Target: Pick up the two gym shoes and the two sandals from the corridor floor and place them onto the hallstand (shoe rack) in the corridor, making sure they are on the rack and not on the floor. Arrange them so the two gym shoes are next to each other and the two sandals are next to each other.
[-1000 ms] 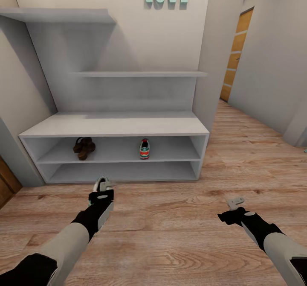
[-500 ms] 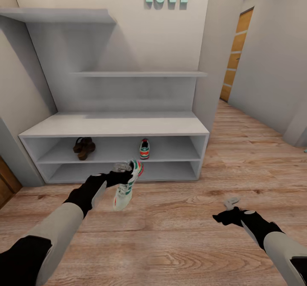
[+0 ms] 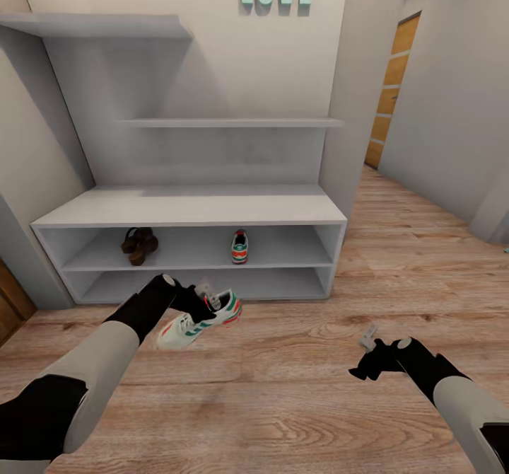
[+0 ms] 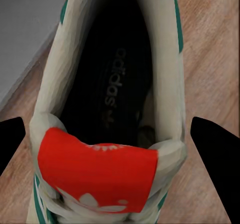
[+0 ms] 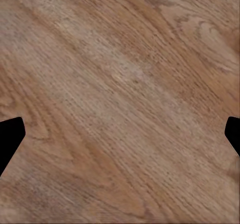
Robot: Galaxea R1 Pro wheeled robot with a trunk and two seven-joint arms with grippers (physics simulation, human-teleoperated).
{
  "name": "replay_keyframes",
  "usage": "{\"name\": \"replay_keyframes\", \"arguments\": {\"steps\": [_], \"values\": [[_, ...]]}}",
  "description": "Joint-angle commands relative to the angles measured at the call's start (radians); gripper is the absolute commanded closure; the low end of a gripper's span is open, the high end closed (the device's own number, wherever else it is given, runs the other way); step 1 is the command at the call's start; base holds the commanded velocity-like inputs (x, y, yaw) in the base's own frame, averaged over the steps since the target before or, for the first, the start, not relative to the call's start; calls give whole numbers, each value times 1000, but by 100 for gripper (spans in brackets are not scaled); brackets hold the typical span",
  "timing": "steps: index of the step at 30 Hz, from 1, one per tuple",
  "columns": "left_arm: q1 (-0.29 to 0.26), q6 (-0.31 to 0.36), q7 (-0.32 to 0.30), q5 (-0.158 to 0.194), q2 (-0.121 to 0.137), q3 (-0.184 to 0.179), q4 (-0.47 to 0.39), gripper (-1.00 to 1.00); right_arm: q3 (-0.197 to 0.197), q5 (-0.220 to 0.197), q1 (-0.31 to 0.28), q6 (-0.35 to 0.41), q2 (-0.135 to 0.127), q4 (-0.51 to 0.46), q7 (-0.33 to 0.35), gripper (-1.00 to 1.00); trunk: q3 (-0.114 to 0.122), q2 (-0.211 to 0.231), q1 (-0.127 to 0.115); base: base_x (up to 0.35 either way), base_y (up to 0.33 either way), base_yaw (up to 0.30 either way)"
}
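Left end effector (image 3: pixel 205 297) grips gym shoe (image 3: pixel 198 320), arm outstretched; right end effector (image 3: pixel 367 336) wide, low.

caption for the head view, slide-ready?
Left gripper carries a white lace-up sneaker with teal stripes above the wood-plank floor, before the pale grey shoe rack.

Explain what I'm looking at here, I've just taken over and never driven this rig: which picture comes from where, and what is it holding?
The wide picture is from the robot's head, looking down over both arms at the hallstand. The close-ups come from cameras at each wrist. The left gripper is shut on a gym shoe, lifted off the corridor floor; the left wrist picture looks straight into that shoe. The right gripper holds nothing, and its wrist picture looks down at bare floor between spread fingers. On the upper low shelf sit the other gym shoe and the brown sandals.
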Motion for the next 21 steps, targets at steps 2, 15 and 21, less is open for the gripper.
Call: {"name": "replay_keyframes", "arguments": {"steps": [2, 15, 21], "values": [[-1, -4, -58, -75, 0, 0, -2, 100, 0, 16, 0, -1, 1, -4, 6, -100, 0, 0, 0, 0, 0, 0], [-1, -149, -258, -183, 1, -37, -1, 100, 1, 31, 0, -52, 59, -85, 64, -100, 0, 0, 0, 0, 0, 0], [-2, -182, -302, -186, 1, -53, 4, 100, 1, 32, 0, -62, 117, -142, 206, -100, 0, 0, 0, 0, 0, 0]]}}
